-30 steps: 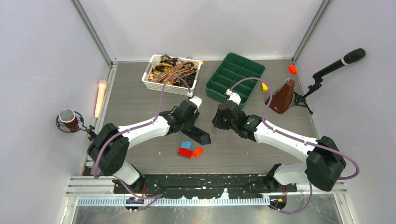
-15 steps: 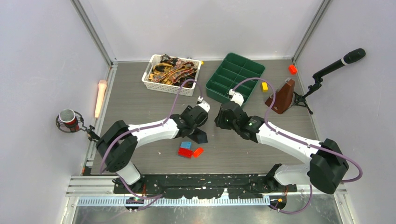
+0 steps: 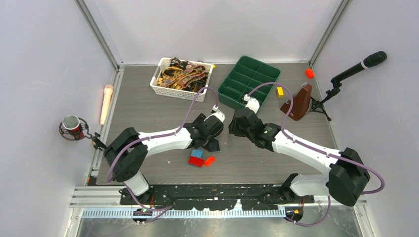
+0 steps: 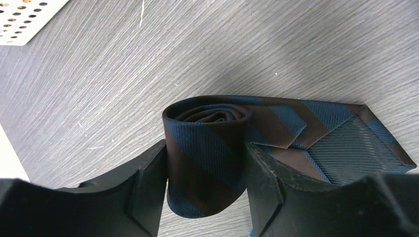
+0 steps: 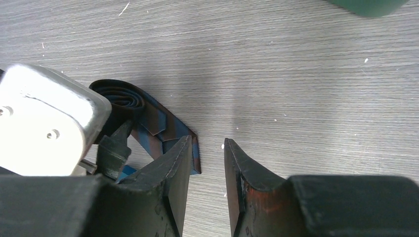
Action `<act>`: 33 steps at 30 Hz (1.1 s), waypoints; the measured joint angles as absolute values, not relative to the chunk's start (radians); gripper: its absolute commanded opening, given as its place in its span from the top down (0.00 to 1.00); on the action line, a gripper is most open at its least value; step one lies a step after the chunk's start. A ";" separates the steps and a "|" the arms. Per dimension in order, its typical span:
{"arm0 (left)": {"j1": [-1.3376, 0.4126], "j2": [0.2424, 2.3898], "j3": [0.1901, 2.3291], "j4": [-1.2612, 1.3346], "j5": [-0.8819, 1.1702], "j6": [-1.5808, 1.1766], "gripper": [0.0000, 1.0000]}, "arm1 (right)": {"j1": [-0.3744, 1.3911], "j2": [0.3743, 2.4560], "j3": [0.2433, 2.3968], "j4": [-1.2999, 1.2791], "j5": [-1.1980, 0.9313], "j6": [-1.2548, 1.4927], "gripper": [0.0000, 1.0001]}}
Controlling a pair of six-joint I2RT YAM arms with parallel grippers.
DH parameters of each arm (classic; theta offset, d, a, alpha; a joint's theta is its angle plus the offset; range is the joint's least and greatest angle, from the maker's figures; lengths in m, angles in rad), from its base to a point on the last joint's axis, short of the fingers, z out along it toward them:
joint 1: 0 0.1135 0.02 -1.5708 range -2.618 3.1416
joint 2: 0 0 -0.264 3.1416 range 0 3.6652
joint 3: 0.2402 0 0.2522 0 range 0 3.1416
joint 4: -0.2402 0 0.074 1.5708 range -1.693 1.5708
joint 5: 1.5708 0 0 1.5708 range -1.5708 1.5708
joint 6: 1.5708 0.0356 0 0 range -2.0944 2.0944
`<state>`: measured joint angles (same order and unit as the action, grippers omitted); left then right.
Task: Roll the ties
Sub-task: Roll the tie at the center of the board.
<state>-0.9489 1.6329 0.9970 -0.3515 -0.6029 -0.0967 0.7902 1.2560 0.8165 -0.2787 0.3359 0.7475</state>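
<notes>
In mid-frame of the overhead view, on the grey wood-grain counter (image 3: pixel 148 108): a navy tie (image 4: pixel 212 133) with broad brown diagonal stripes, wound into a tight coil and stood on edge, spiral showing at the top. Pointed tail end loose, lying flat on the counter to the right of the coil in the left wrist view, lining side up.

Left claw (image 4: pixel 205 150) grasping that coil, one black finger pressed to each side of it, tips low near the counter.

Right claw (image 5: pixel 206 143) released, fingers parted by a narrow gap with nothing between them, only bare counter. Hovering just beside the tie's loose end; in the right wrist view, its left finger overlapping the edge of that end, contact impossible to tell.

Just below the left claw in the overhead view: a blue brick (image 3: pixel 197 153), a red brick (image 3: pixel 195 161) and a smaller orange-red brick (image 3: pixel 210 160), clustered close together.

Toward the upper middle of the frame: a white perforated basket (image 3: pixel 173 93) heaped with more ties (image 3: pixel 183 76), patterned in brown, gold and black. To its right, a green compartment tray (image 3: pixel 249 79), set at an angle. Further right, a yellow brick (image 3: pixel 279 91) beside a brown wedge-shaped object (image 3: pixel 299 102), and an orange brick (image 3: pixel 309 73) near the upper right corner of the counter.
</notes>
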 measured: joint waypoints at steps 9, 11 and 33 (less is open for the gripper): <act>-0.976 1.660 1.016 -0.380 -0.606 -0.107 0.30 | 0.790 1.242 0.815 -0.280 0.349 0.747 0.63; -0.982 1.661 1.021 -0.385 -0.601 -0.115 0.30 | 0.790 1.240 0.815 -0.280 0.351 0.747 0.62; -1.040 1.687 1.106 -0.447 -0.504 -0.182 0.27 | 0.771 1.171 0.780 -0.341 0.436 0.770 0.62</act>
<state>-1.0397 1.6867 1.1057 -0.4473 -0.5041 -0.1818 0.7708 1.1709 0.7799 -0.3408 0.4358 0.7700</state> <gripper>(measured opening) 0.719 0.377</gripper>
